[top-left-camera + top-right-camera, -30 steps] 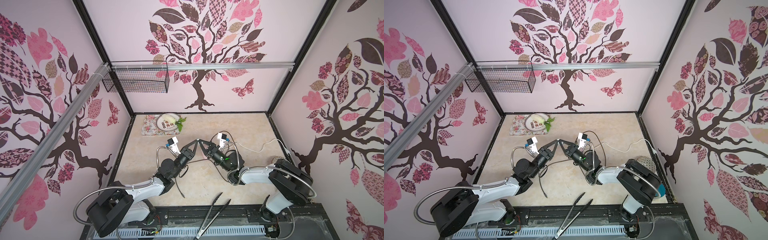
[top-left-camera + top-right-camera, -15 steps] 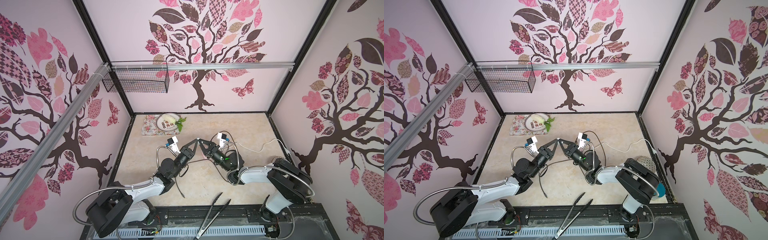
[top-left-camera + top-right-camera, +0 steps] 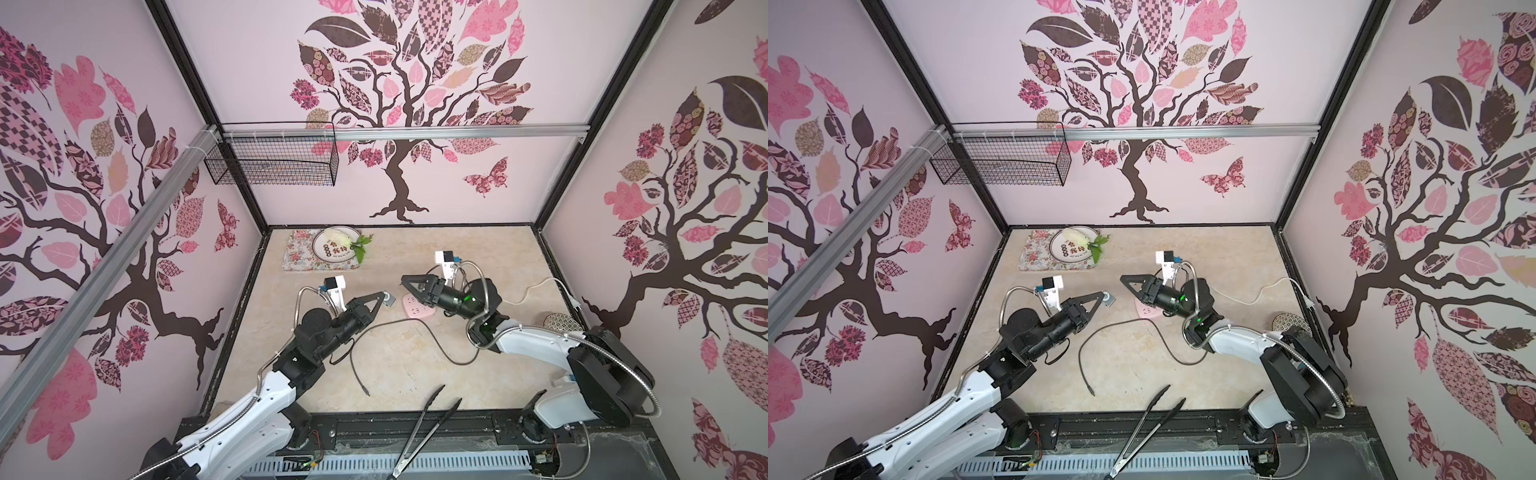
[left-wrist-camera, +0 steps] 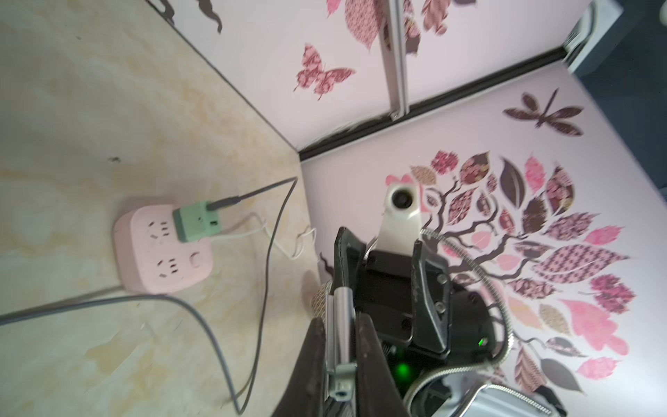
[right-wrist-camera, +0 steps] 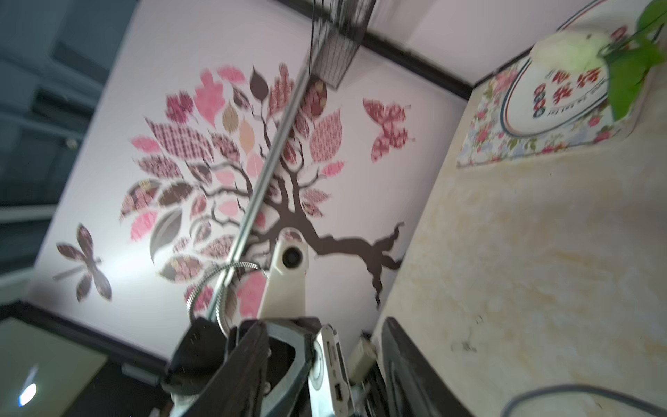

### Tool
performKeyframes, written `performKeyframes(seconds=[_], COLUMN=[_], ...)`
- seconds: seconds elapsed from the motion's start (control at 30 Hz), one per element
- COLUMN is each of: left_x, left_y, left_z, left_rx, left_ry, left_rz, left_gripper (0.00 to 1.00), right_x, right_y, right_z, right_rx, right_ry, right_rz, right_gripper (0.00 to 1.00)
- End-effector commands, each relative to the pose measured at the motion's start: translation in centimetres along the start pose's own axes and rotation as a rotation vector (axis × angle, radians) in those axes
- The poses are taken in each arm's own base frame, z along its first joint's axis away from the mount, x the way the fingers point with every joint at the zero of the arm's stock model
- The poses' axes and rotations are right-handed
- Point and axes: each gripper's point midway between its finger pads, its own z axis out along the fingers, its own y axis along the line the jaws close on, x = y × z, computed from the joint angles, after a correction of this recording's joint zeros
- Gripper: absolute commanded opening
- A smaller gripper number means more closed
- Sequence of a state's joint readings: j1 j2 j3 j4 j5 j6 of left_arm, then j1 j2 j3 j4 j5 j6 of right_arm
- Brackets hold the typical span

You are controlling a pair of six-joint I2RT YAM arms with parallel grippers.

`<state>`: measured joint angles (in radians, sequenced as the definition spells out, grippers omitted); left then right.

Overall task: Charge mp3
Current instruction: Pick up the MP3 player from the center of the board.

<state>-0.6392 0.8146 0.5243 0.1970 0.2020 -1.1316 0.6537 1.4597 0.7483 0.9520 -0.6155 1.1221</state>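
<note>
My left gripper (image 3: 384, 297) (image 3: 1105, 297) is shut on the mp3 (image 3: 389, 300) (image 3: 1109, 299), a small flat silver-grey player held above the table. In the left wrist view the mp3 (image 4: 341, 335) sits edge-on between the left gripper (image 4: 341, 319) fingers. My right gripper (image 3: 405, 283) (image 3: 1124, 279) faces it a short way off, open. In the right wrist view the mp3 (image 5: 326, 364) shows in the wide gap of the right gripper (image 5: 321, 335). A pink power strip (image 3: 415, 308) (image 4: 162, 249) carries a green charger (image 4: 195, 224) with a grey cable (image 3: 415, 328) plugged in.
The cable's free end (image 3: 365, 392) lies near the front. Black tongs (image 3: 428, 432) rest on the front edge. A plate (image 3: 336, 249) on a floral mat (image 3: 297, 259) sits at the back left. A white cord (image 3: 536, 291) and a patterned round thing (image 3: 559, 322) lie at the right.
The right gripper has opened, let go of the mp3 and drawn back a little. The left gripper has closed and now holds the mp3 alone.
</note>
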Motion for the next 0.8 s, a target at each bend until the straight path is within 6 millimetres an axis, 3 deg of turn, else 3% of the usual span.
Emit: performKeyframes(seconds=[0.0, 0.07, 0.17, 0.33, 0.47, 0.77], left_x=[3.0, 3.6, 4.3, 3.1, 2.4, 3.3], left_y=[-0.8, -1.8, -1.8, -1.9, -2.3, -3.3], left_z=[-1.2, -1.3, -1.7, -2.8, -3.3, -3.3], left_rx=[-0.052, -0.039, -0.069, -0.037, 0.020, 0.115], left_ry=[0.235, 0.309, 0.394, 0.415, 0.425, 0.481], left_rz=[0.109, 0.153, 0.200, 0.179, 0.165, 0.163], left_gripper=[0.11, 0.11, 0.10, 0.10, 0.09, 0.09], right_x=[5.5, 7.0, 8.4, 9.3, 9.6, 9.2], right_y=[1.3, 1.1, 1.9, 2.3, 2.7, 1.8], right_z=[0.0, -0.5, -1.5, -2.6, -2.9, -1.9], right_rx=[-0.040, -0.065, -0.136, -0.166, -0.190, -0.192], right_ry=[0.387, 0.477, 0.538, 0.575, 0.585, 0.590], right_rz=[-0.049, -0.043, -0.039, -0.071, -0.082, -0.054], right_gripper=[0.54, 0.53, 0.53, 0.51, 0.38, 0.41])
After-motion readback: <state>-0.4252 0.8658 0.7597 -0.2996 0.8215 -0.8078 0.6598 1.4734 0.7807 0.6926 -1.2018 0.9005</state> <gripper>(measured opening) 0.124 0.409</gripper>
